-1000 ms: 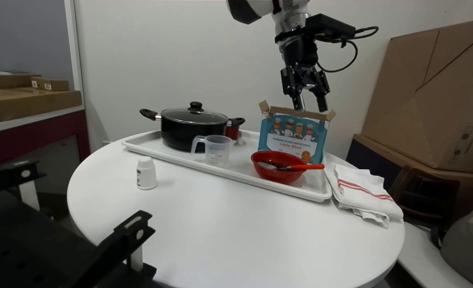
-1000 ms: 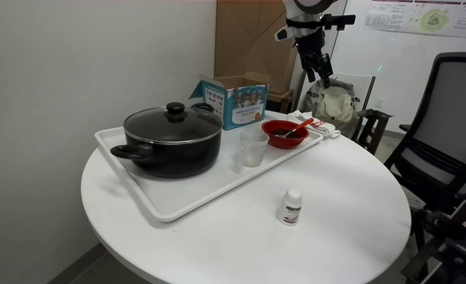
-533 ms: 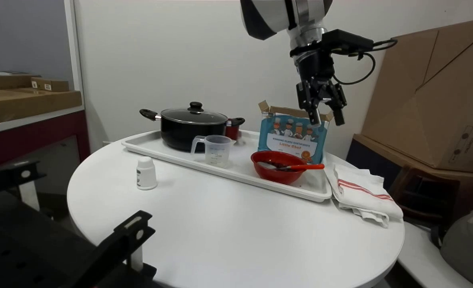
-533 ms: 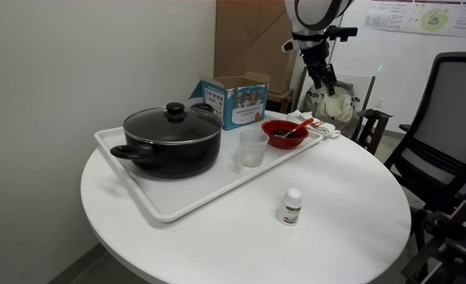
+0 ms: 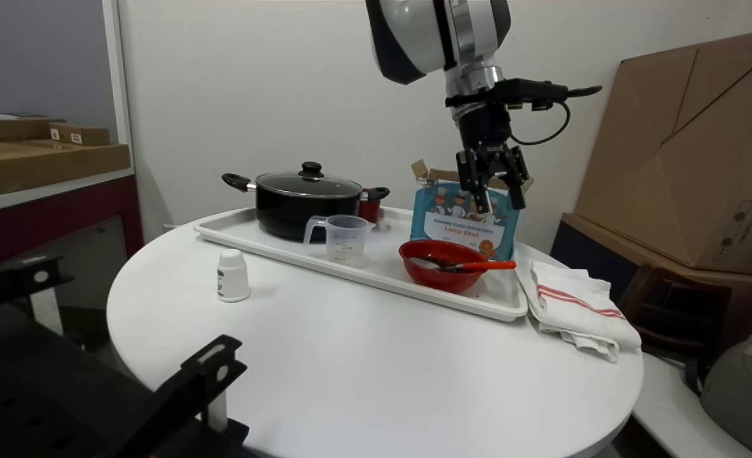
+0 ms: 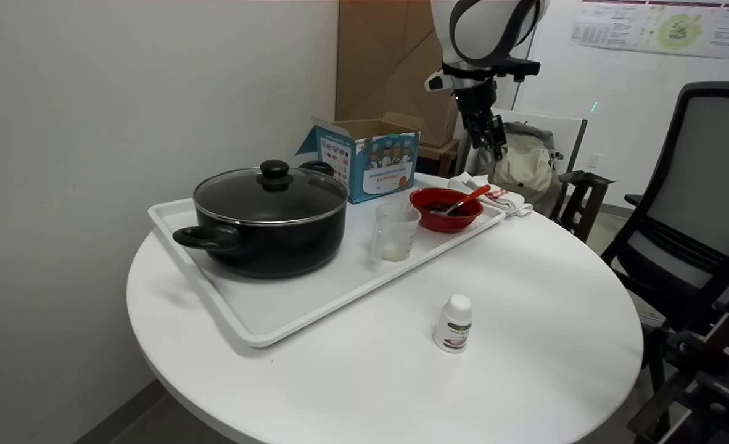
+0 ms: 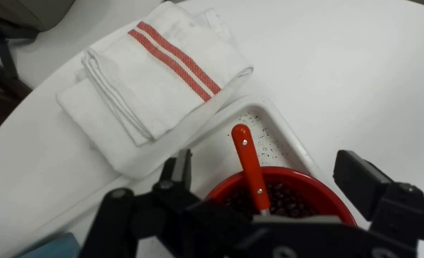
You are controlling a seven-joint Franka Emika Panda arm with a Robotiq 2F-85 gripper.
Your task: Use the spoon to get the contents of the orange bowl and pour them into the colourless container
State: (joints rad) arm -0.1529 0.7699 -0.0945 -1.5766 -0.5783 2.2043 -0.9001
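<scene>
One spoon (image 7: pixel 251 166) lies ready below a gripper (image 5: pixel 500 205) spread wide

It leans in the bowl (image 5: pixel 438 280), head among dark beans (image 7: pixel 287 202), handle out over the rim. That overhang is probably meant to leave something clean to grasp. The jaws stand far apart with nothing between them, higher than the spoon and well away from it; in the wrist view the handle shows in the gap, so lining up to take it looks like the step in hand.

The cup (image 6: pixel 397 231) stands upright on the tray (image 5: pixel 383 256), between pot (image 5: pixel 306 213) and bowl, near enough, I'd judge, to keep the carry short. The tray's raised lip may be there to catch strays.

Compared with a second ago, the gripper is lower and nearer the bowl. Half a second ago it hung farther right in both exterior views; it has since swung back. Spoon, bowl and cup sit just where they did, and the jaws look no narrower.
</scene>
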